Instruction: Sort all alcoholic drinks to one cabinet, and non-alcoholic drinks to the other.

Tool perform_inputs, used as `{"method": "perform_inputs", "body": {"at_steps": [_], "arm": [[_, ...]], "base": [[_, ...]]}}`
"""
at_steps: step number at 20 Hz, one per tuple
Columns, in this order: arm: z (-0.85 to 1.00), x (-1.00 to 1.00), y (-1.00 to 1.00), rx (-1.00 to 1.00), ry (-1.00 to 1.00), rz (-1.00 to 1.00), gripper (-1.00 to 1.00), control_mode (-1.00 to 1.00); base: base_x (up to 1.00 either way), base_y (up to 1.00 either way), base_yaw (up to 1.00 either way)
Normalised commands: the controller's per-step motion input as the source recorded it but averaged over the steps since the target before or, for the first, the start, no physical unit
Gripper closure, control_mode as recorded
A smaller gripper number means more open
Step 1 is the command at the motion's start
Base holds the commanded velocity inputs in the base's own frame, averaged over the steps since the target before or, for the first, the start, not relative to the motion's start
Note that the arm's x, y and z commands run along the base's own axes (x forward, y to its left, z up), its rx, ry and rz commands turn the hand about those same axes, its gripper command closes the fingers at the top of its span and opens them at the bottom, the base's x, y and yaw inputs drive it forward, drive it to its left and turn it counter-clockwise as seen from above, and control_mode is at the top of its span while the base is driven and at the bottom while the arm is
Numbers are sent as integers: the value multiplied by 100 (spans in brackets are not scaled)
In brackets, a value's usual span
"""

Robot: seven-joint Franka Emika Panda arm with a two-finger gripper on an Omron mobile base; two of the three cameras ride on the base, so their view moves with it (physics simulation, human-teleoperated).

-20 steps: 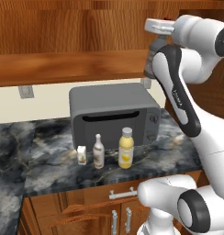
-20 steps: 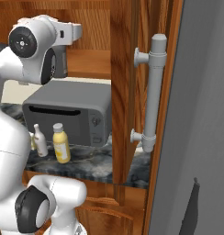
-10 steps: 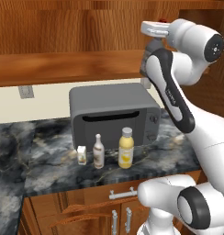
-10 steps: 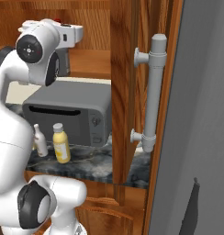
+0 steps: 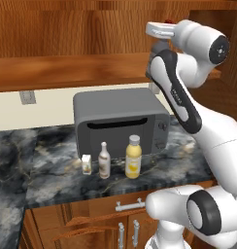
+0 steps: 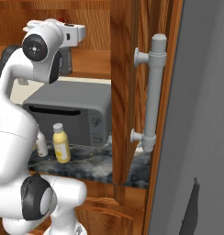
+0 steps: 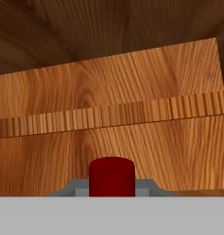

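Tool clamped tight around the squat dark grey bottle, whose red cap is peeking out up high beside the reddish-brown wall cabinet's long shelf board. Below, standing in a row on the marble counter before the grey microwave: cream carton, slim white bottle, yellow juice bottle.

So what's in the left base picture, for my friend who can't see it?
A white robot arm reaches up to a wooden wall shelf. Below, a small carton, white bottle and yellow bottle stand before a grey microwave.
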Motion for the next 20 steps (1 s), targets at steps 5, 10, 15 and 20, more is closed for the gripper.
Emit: {"method": "perform_inputs", "body": {"at_steps": [5, 10, 15, 20], "arm": [[0, 21, 0, 0, 0, 0, 100, -100], [0, 24, 0, 0, 0, 0, 100, -100], [0, 34, 4, 0, 0, 1, 100, -100], [0, 44, 11, 0, 0, 3, 100, -100]], "base": [[0, 0, 0], [0, 0, 0], [0, 0, 0], [0, 0, 0]]}}
